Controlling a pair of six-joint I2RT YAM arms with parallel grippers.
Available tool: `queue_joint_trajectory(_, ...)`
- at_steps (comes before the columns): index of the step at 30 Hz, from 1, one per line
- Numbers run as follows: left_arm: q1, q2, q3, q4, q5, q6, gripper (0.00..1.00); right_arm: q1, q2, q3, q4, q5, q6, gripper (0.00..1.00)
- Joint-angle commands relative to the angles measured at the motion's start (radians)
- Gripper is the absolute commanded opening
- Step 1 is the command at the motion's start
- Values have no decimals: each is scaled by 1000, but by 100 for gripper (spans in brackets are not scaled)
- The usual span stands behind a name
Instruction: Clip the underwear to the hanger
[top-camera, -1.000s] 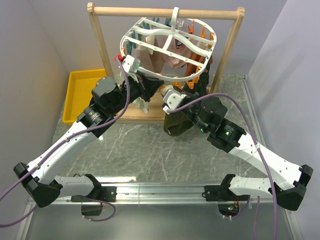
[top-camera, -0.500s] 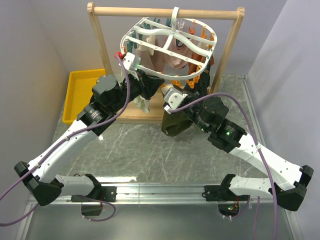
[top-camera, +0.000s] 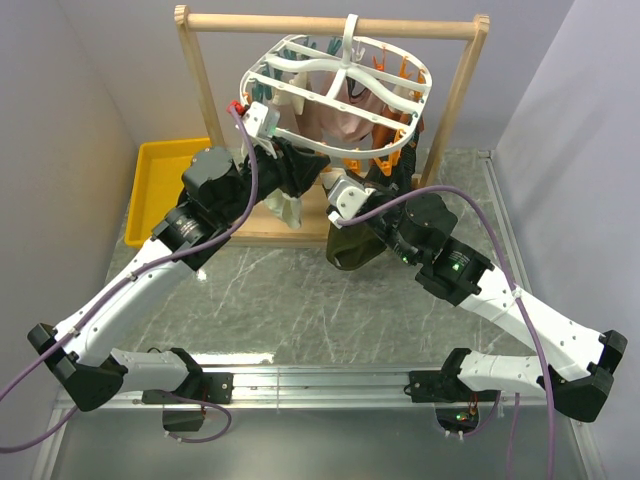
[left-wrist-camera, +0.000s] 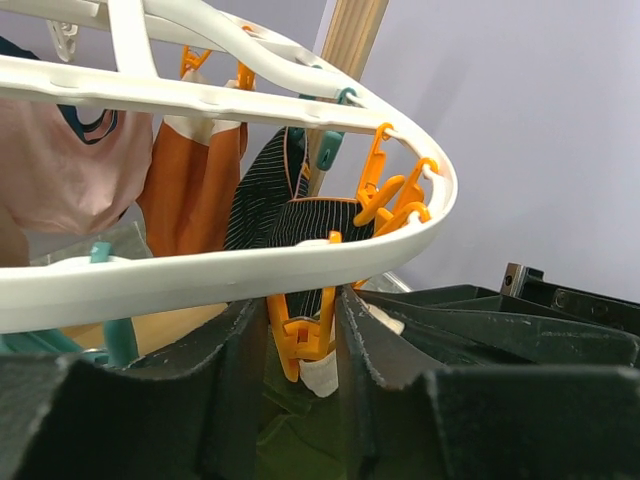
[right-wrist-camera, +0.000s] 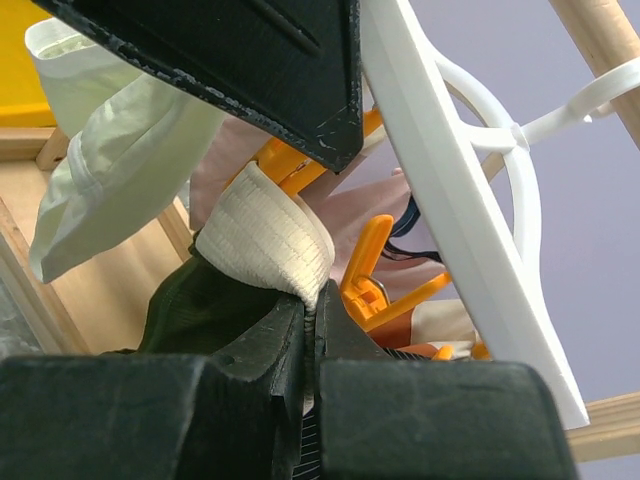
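Note:
The white oval hanger (top-camera: 340, 95) hangs by its hook from the wooden rail, with orange and teal clips under its rim. The dark olive underwear (top-camera: 352, 248) hangs below its front edge. My right gripper (right-wrist-camera: 310, 305) is shut on the underwear's beige waistband (right-wrist-camera: 265, 240) and holds it up against an orange clip (left-wrist-camera: 303, 335) under the rim. My left gripper (left-wrist-camera: 300, 320) straddles that clip with its fingers against the clip's two handles. The tip of the waistband (left-wrist-camera: 320, 372) sits at the clip's mouth. In the top view both grippers, left (top-camera: 310, 175) and right (top-camera: 372, 182), meet under the hanger's front.
The wooden rail frame (top-camera: 330, 22) stands at the back. A yellow tray (top-camera: 165, 185) lies at the back left. A pinkish garment (top-camera: 340, 118), an orange one (left-wrist-camera: 190, 190), a black ribbed one (left-wrist-camera: 265, 200) and a pale one (right-wrist-camera: 110, 170) hang from other clips.
My left gripper has risen slightly toward the hanger's rim, and the hanger has shifted a little with it. The right gripper keeps holding the waistband in much the same place.

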Motion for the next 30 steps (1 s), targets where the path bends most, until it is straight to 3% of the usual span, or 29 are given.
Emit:
queue_joint_trajectory(1,-1,11,51,-4,-28,9,35,-9,-7,38,68,-6,2,0)
queue_joint_trajectory(5,-1,14,68,-6,-25,12,38,-10,-2,44,71,-7,-4,0)
queue_joint_trajectory(12,-2,9,84,-15,-39,4,60,-9,3,48,70,-15,-1,0)
queue_joint_trajectory(23,1,-107,31,-21,-56,-57,72,-7,10,30,33,-42,63,1)
queue_joint_trajectory(30,59,-191,-26,-75,1,-108,77,0,13,19,-25,-79,153,15)
